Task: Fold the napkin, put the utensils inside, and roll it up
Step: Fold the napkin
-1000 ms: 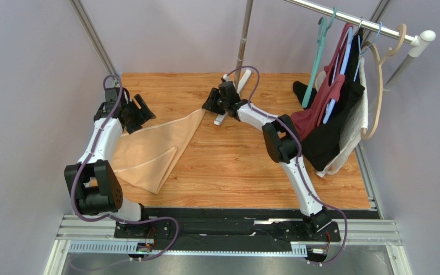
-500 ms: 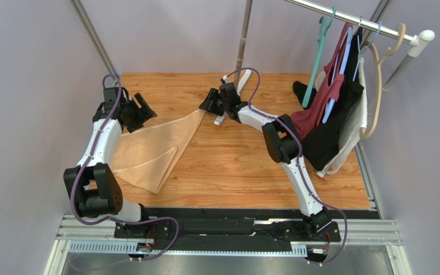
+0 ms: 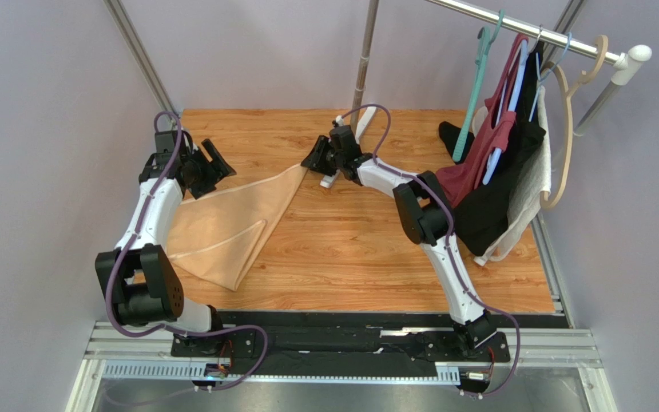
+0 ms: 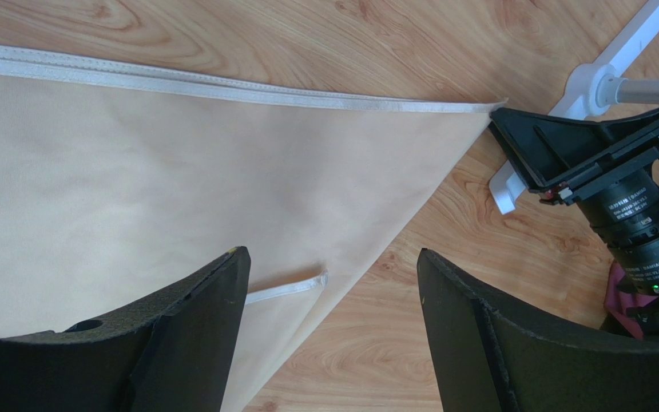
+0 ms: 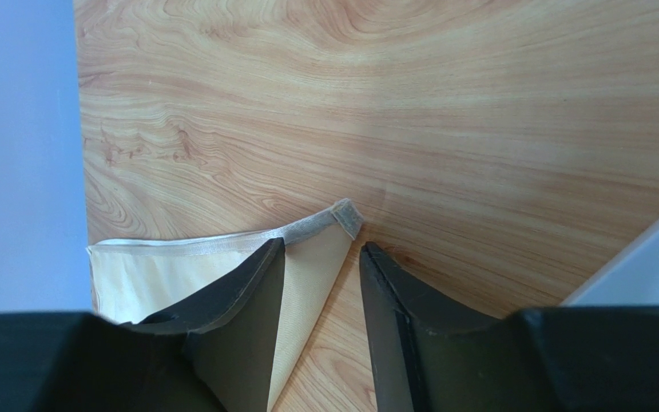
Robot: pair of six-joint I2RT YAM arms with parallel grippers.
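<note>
From above, the napkin [image 3: 230, 219] is seen folded triangular, the left gripper [image 3: 215, 160] over its far edge; left wrist: jaws held wide, empty; right wrist: the right gripper [image 5: 323, 247] is parted astride the napkin's tip, easily lost to a shallow pinch.

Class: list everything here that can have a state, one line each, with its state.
napkin: folded over, lying flat on the table.
left gripper: jaws open, empty, above the napkin.
right gripper: jaws open, straddling the napkin's far corner.
garments: hanging from the rail.
</note>
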